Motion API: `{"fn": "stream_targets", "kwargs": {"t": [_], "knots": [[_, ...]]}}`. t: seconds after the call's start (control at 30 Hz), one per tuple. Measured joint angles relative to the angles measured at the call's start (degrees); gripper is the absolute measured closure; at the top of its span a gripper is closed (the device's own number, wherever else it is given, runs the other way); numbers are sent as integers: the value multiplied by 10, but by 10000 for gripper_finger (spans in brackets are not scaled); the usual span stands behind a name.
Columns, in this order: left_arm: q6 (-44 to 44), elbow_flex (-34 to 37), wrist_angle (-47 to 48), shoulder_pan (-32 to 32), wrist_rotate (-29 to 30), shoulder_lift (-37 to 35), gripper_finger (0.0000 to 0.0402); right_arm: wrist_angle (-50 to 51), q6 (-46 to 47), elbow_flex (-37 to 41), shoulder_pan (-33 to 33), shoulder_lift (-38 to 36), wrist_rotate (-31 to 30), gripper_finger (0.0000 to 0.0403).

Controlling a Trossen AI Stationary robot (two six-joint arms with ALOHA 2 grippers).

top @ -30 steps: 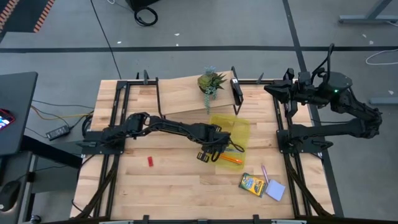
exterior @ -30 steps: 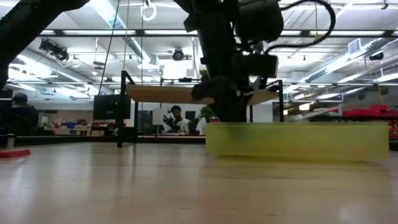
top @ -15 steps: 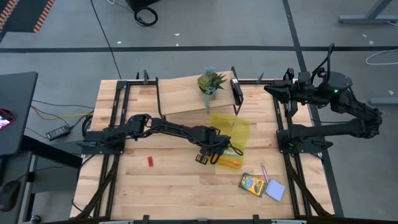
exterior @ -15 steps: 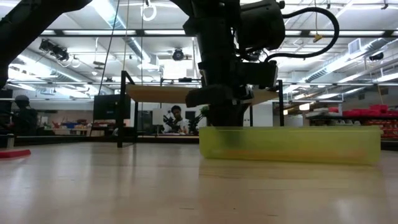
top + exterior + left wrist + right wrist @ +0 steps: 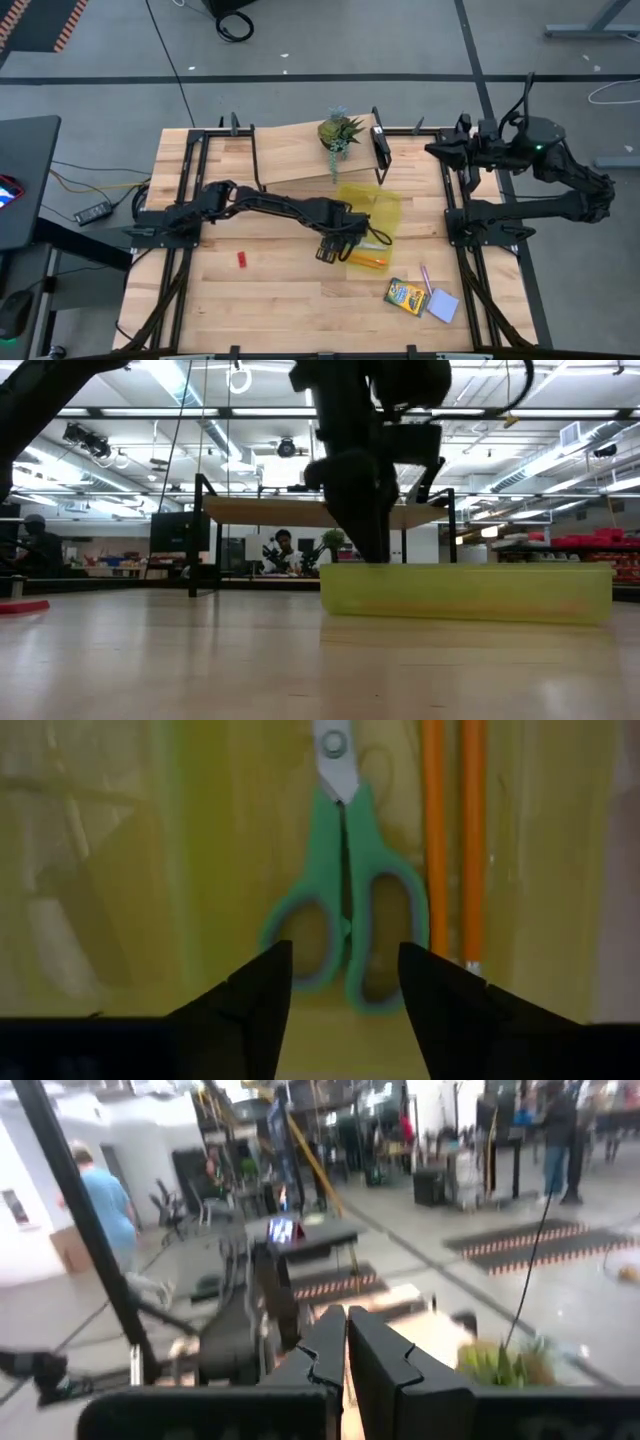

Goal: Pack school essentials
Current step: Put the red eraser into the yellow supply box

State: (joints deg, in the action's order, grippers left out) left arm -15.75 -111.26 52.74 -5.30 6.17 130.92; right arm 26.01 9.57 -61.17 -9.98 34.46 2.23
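Observation:
The green-handled scissors (image 5: pixel 344 910) and two orange pencils (image 5: pixel 450 840) lie inside the translucent yellow pouch (image 5: pixel 372 215), which rests flat on the table. In the low view the pouch (image 5: pixel 465 592) shows as a low yellow band. My left gripper (image 5: pixel 335 243) hangs just above the pouch's near left corner. It points down and is open, its fingertips (image 5: pixel 345 955) over the scissors' handles, touching nothing. The crayon box (image 5: pixel 405 295), pink pen (image 5: pixel 427 279) and blue notepad (image 5: pixel 443 305) lie near the front right. My right gripper (image 5: pixel 435 146) waits shut, raised at the right.
A potted spiky plant (image 5: pixel 340 132) stands at the back centre on a raised wooden board (image 5: pixel 290 155). A small red thing (image 5: pixel 241 259) lies at the front left. Black frame rails run along both sides. People show in the room beyond the table.
My left gripper has opened over the pouch and rolled a little about its own axis. The pouch slid slightly to the low view's left and now lies still.

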Motion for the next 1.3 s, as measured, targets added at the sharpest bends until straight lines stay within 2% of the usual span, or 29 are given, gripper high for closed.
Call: {"fn": "stream_targets", "kwargs": {"t": [0.13,0.33,1.1,1.2,1.3], "knots": [[34,0,19,-1,0,-20,227,56,7,5,0,-1,14,380],[90,-1,63,-22,0,-33,241,79,22,22,0,-2,38,380],[172,0,214,-90,-30,-41,296,77,-18,23,0,-6,39,380],[194,26,208,-92,-28,-60,301,77,-26,23,0,-6,39,380],[230,92,194,-103,-27,-111,305,77,-38,23,0,-6,39,380]]}}
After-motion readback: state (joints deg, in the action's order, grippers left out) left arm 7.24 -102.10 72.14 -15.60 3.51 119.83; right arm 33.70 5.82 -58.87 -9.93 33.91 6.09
